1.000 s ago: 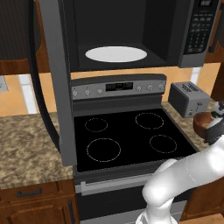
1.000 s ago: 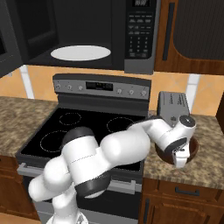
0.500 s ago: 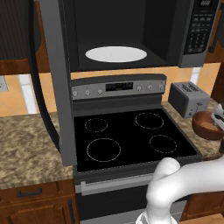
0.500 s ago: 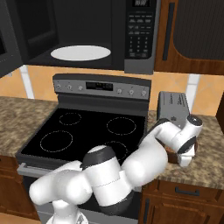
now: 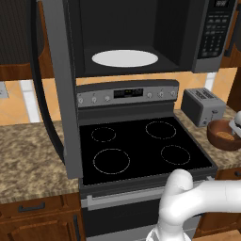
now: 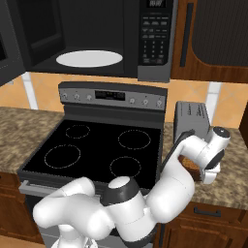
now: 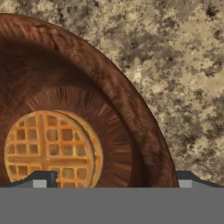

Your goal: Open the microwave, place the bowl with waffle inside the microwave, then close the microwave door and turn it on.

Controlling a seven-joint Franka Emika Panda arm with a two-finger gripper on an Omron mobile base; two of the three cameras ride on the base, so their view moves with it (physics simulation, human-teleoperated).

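The bowl (image 5: 225, 134) with the waffle (image 7: 48, 148) inside was seen on the counter (image 5: 28, 155) right of the stove (image 5: 141, 150), just before the toaster (image 5: 202, 106). The gripper (image 7: 113, 177) was held spread across the bowl's rim. The microwave (image 5: 141, 37) stood open, its door (image 5: 54, 84) swung left.

Microwave (image 5: 141, 35) open; bowl (image 5: 223, 135) holds waffle (image 5: 226, 136) beside toaster (image 5: 203, 106).

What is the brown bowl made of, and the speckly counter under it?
The bowl looks like dark wood: brown streaky grain runs around its wall, with a dull, not shiny, finish. The counter looks like polished granite or similar stone, mottled tan, grey and black; being rendered, it could be imitation.
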